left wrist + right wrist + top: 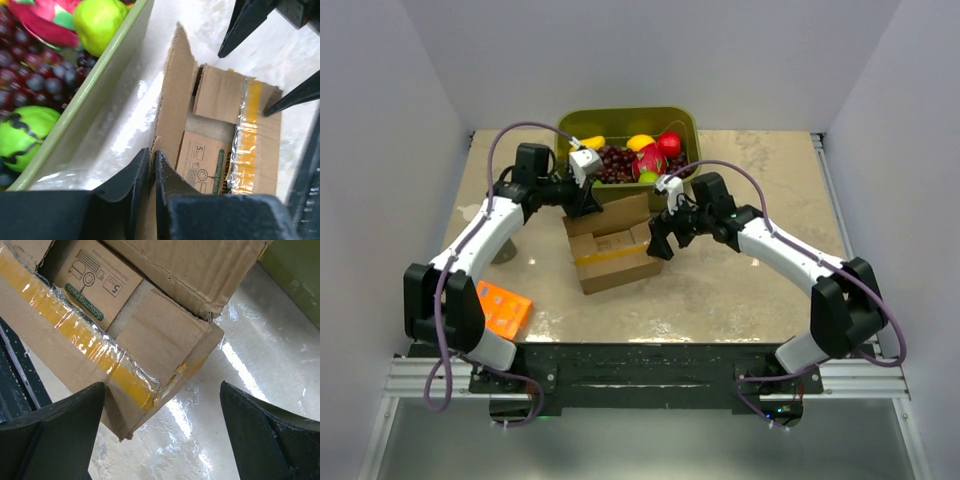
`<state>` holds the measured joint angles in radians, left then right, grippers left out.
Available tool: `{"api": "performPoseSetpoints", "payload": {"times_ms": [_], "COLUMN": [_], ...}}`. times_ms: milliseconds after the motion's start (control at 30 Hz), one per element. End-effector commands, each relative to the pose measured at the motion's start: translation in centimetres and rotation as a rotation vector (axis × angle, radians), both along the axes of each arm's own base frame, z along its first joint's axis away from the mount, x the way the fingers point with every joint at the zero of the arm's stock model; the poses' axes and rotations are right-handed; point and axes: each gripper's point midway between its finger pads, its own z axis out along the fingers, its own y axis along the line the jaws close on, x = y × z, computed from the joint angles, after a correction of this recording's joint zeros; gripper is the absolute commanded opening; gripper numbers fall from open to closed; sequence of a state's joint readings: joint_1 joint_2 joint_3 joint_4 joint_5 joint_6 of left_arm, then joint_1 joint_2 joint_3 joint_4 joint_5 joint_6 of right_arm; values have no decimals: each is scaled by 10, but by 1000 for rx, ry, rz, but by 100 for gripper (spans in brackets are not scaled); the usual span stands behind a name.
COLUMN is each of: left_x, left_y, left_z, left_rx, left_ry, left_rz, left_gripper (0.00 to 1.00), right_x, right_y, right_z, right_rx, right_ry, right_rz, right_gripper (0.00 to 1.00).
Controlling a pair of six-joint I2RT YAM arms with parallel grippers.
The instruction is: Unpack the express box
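Observation:
The express box (615,255) lies mid-table, a brown carton with its top flaps open and yellow-taped seam edges (247,135). My left gripper (588,200) is at its far-left side, shut on the edge of the raised far flap (172,90), pinching the cardboard between its fingertips (152,160). Inside lies a small brown pack printed "Scouring Pads" (207,160) (95,275). My right gripper (658,238) hangs open over the box's right end. In the right wrist view the box's taped corner (165,335) sits between the wide-apart fingers (65,430), nearer the left one and apart from both.
A green bin (685,118) of fruit stands just behind the box, with grapes (617,163), a yellow-green apple (100,22) and a red fruit. Its wall (100,80) is close to the held flap. A flat orange box (502,308) lies front left.

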<state>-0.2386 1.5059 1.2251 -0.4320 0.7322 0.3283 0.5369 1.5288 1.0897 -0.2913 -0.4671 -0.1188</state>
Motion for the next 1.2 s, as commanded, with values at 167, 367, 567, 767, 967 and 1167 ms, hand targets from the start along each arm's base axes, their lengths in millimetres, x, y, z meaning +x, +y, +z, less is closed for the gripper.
{"api": "performPoseSetpoints", "payload": {"times_ms": [167,367,567,767,967,1167], "left_x": [-6,-15,-20,-25,-31,-30], "left_y": [-7,-13,-17,-18,-17,-16], "left_z": [-11,2,15,27,26,25], "left_rx": [-279,-330,-364,-383,-385,-376], "left_ry": [339,378,356,332,337,325], "left_rz": [-14,-101,-128,-153,-159,-143], "left_gripper": [0,0,0,0,0,0], "right_x": [3,-29,-61,-64,-62,-79], "right_y": [-24,15,14,23,44,45], "right_z": [25,121,63,50,34,21], "right_rx": [-157,-17,-141,-153,-150,-159], "right_ry": [-150,-392,-165,-93,-73,71], "right_rz": [101,553,868,986,980,1013], "right_gripper": [97,97,94,94,93,71]}}
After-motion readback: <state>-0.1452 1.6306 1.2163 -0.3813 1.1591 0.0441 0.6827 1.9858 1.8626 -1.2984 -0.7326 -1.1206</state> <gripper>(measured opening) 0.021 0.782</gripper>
